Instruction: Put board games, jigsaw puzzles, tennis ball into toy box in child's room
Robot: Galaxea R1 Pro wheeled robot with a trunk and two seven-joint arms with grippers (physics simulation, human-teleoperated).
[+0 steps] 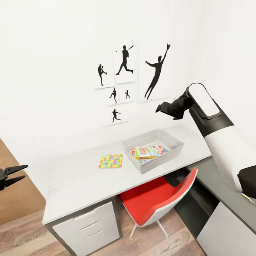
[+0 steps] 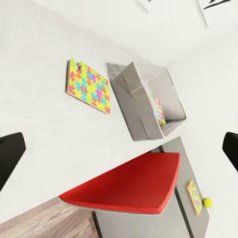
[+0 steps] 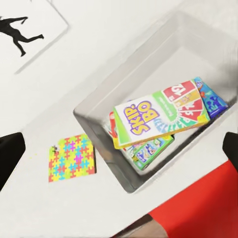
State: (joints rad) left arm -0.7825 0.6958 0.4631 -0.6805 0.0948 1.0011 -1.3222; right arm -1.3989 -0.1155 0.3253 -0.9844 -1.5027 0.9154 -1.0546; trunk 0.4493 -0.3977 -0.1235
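The left gripper (image 1: 18,174) hangs off the desk's left end, fingers spread and holding nothing. Ahead of it and to its right, one jigsaw puzzle (image 1: 111,161) lies flat on the table (image 1: 70,180), just beside the toy box (image 1: 154,149) but apart from it. It is square, so it has no real long axis; its edges sit slightly skewed to the table's front edge.

The toy box's long side runs along the table, angled a little. Inside, the Skip-Bo box (image 3: 161,118) lies on top of other board games, its long axis roughly along the tray's length.

The right gripper (image 1: 165,107) hovers above the toy box, released and empty.

I judge the board games done. Left: this puzzle, plus a second puzzle (image 2: 194,197) and the tennis ball (image 2: 207,202) on the lower dark section.
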